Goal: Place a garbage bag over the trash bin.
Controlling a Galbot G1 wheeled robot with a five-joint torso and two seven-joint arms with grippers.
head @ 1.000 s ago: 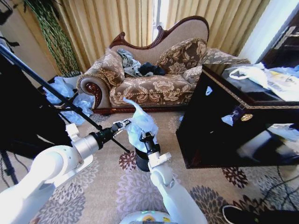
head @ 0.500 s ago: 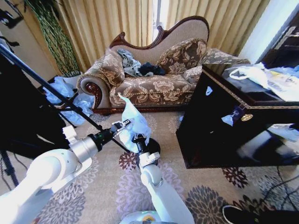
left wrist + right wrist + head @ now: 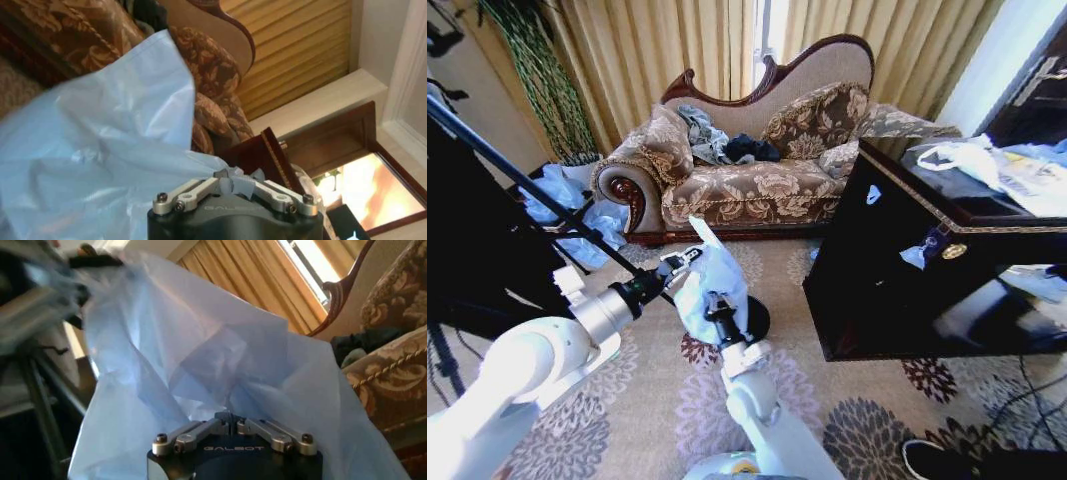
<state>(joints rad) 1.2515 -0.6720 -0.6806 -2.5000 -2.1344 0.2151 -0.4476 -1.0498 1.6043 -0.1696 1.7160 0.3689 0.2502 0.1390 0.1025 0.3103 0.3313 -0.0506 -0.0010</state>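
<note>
So the bag (image 3: 710, 283) is up in the air, held between both arms above the carpet (image 3: 657, 410) in front of the sofa (image 3: 747, 180). It isn't on the bin (image 3: 755, 320) yet. The bin sits on the carpet just behind and to the right of the bag, mostly hidden, with just a dark curve of it peeking out past the plastic.

The left gripper (image 3: 677, 262) has the bag's upper left side. In the left wrist view its fingers (image 3: 247, 186) are pinched nearly closed, with a bit of plastic bunched between the tips. The right gripper (image 3: 716, 312) is lower, toward the bag's bottom middle. From its wrist camera the jaws are closed right together, with the film (image 3: 220, 370) spreading up from the tips, so I'd say both have a real hold.

Progress-wise I'd call it somewhere in the middle. The bag is picked up and held at two points, which is the fiddly part. What I can't see is an open mouth, since it looks like one crumpled sheet with a corner sticking up. My guess at what's left: spread the opening, get it over the bin, pull it down around the rim. The bag also hangs a bit to the left of the bin, so it needs lining up.
</note>
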